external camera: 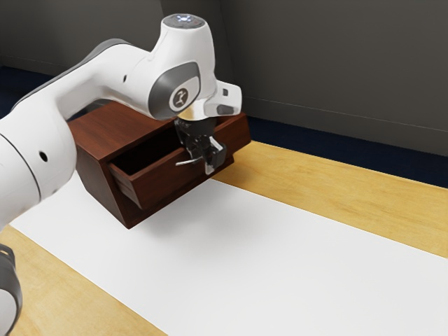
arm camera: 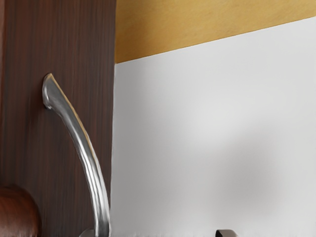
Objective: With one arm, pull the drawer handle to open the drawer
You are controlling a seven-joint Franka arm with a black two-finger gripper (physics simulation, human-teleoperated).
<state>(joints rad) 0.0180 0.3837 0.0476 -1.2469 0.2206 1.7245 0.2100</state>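
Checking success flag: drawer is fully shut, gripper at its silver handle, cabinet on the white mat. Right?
No: the exterior view shows the drawer pulled partly open. The gripper at its silver handle and cabinet on the white mat are right.

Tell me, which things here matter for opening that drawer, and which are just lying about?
Part of the job:
- drawer, already pulled partly out
- silver handle on its front
- tool, right at the handle
- wooden cabinet holding the drawer

Just there:
- white mat
- wooden table
- grey wall behind
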